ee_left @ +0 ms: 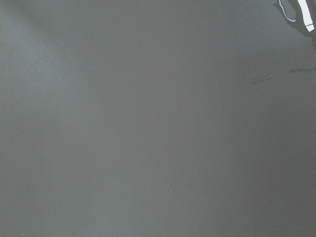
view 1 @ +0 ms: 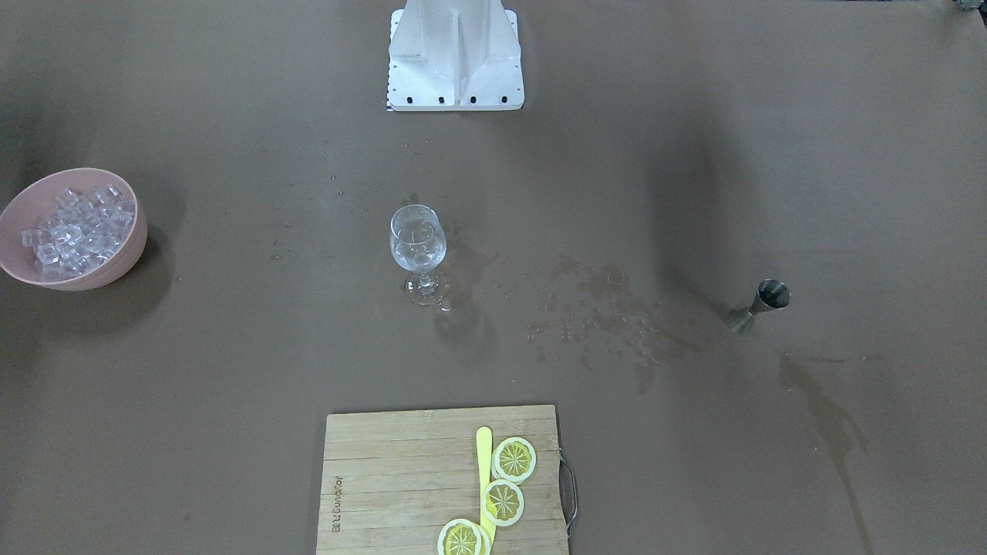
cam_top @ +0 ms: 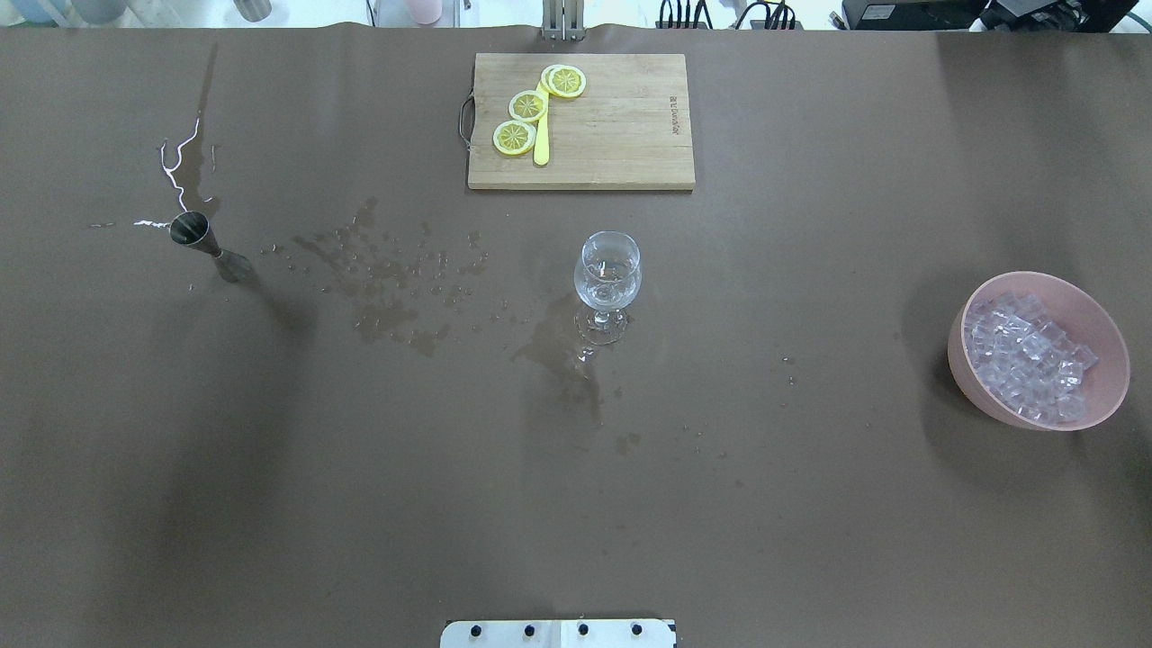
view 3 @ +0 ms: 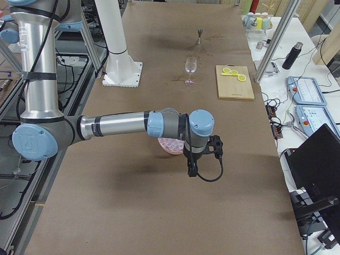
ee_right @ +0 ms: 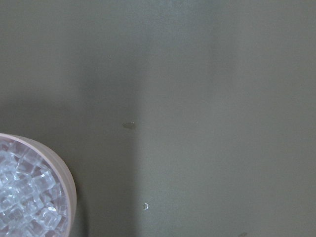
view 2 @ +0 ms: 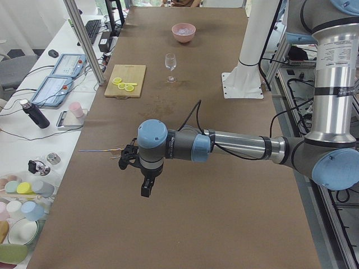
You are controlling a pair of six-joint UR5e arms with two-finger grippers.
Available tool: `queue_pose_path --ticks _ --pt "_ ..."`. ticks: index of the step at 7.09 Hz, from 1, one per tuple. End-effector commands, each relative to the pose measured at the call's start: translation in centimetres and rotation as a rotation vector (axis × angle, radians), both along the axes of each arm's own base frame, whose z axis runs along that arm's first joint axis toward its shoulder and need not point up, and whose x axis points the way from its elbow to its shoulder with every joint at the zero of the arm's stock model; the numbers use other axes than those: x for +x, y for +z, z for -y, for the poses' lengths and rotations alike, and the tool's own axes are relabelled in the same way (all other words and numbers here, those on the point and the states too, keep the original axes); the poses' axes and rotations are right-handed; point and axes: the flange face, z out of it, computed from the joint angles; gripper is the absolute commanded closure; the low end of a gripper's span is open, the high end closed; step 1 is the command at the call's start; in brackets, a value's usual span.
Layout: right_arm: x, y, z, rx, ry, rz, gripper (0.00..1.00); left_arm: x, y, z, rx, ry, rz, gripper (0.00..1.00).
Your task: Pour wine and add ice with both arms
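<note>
Brown table [cam_top: 810, 504], wet stains [cam_top: 387, 315], wine glass [cam_top: 608, 274] mid-table, cluttered side desk [view 2: 56, 134]

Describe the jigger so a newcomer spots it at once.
In the overhead view, find the wooden cutting board at the table's far edge, then the wine glass nearer the robot. Go far left past the wet stains to the jigger: small, steel, hourglass-shaped, unlike the clear glass and the pink bowl.
</note>
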Motion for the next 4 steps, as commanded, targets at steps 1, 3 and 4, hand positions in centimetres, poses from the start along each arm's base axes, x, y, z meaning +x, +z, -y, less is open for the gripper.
queue_pose_path --ticks 1,3,4 --pt "0.0 -0.1 0.0 0.001 0.001 0.001 0.0 0.1 -0.8 0.5 0.021 0.002 -0.007 0.01" --pt "-0.1 -0.6 0.4 0.01 0.001 0.01 0.0 0.0 -2.9 0.9 0.072 -0.008 0.0 0.02" --pt "-0.1 -1.1 0.3 0.023 -0.001 0.009 0.0 0.7 -6.1 0.6 0.082 -0.053 -0.016 0.02"
